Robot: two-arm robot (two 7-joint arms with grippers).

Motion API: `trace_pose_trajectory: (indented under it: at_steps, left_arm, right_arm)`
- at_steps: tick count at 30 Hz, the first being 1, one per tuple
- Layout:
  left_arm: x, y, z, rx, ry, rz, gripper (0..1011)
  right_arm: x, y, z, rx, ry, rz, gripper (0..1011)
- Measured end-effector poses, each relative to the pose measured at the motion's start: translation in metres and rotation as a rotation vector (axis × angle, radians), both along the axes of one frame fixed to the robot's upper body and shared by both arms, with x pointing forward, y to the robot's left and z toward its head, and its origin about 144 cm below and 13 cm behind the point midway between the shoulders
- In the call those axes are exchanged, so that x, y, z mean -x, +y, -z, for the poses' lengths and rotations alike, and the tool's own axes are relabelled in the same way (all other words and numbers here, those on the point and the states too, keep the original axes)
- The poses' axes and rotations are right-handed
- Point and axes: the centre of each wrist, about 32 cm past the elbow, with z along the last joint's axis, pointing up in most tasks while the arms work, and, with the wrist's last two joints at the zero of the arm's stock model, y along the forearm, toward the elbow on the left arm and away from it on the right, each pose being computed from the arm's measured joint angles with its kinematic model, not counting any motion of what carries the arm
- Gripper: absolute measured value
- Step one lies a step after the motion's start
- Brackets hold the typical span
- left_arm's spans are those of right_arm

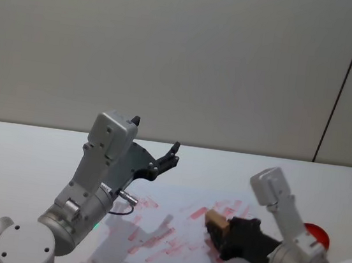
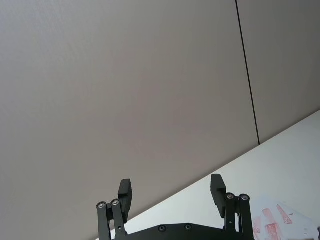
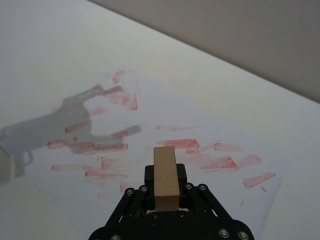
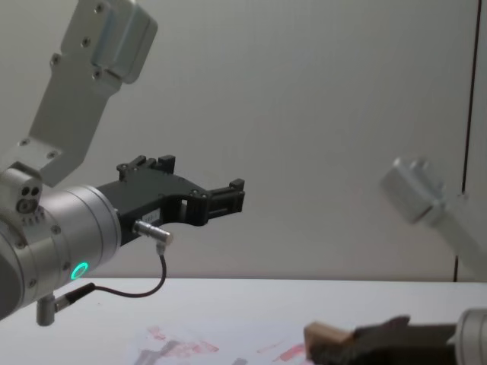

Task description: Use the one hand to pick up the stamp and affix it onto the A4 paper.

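My right gripper [image 1: 220, 233] is shut on the stamp [image 1: 216, 220], a pale tan wooden block, and holds it just above the right part of the A4 paper [image 1: 157, 232]. In the right wrist view the stamp [image 3: 165, 176] stands between the black fingers over the A4 paper [image 3: 150, 135], a white sheet covered in red smeared prints. The chest view shows the stamp [image 4: 326, 335] low at the right, held by the right gripper [image 4: 358, 340]. My left gripper [image 1: 172, 155] is raised above the paper's left side, open and holding nothing; its fingers [image 2: 217, 192] point at the wall.
A small red object [image 1: 317, 235] lies on the white table [image 1: 19, 151] at the far right, behind my right arm. A grey wall with a dark vertical seam [image 1: 343, 81] stands behind the table.
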Motion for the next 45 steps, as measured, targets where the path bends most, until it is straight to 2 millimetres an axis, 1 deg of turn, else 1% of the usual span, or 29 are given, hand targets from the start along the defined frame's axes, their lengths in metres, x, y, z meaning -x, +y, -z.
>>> trace_pose_trajectory:
  at_steps: [8,22,30,33,40,42,43,45]
  left_arm:
    - [0.0,0.0,0.0,0.0,0.0,0.0,1002]
    - [0.0,0.0,0.0,0.0,0.0,0.0,1002]
    - [0.0,0.0,0.0,0.0,0.0,0.0,1003]
    - [0.0,0.0,0.0,0.0,0.0,0.0,1003]
    - [0.0,0.0,0.0,0.0,0.0,0.0,1003]
    - [0.0,0.0,0.0,0.0,0.0,0.0,1003]
    - [0.0,0.0,0.0,0.0,0.0,0.0,1003]
    - [0.0,0.0,0.0,0.0,0.0,0.0,1003]
  right_arm:
    - [-0.001,0.007,0.011,0.05,0.063,-0.03,221]
    - [-0.002,0.011,0.016,0.079,0.088,-0.032,221]
    - [-0.002,0.012,0.016,0.053,0.078,-0.02,221]
    - [-0.003,0.012,0.012,0.028,0.061,-0.013,221]
    - [-0.005,0.011,-0.007,-0.053,-0.012,0.015,221]
    - [-0.006,0.007,-0.017,-0.087,-0.049,0.036,221]
    - [-0.006,0.007,-0.017,-0.087,-0.049,0.036,221]
    - [-0.005,0.003,-0.023,-0.11,-0.076,0.059,221]
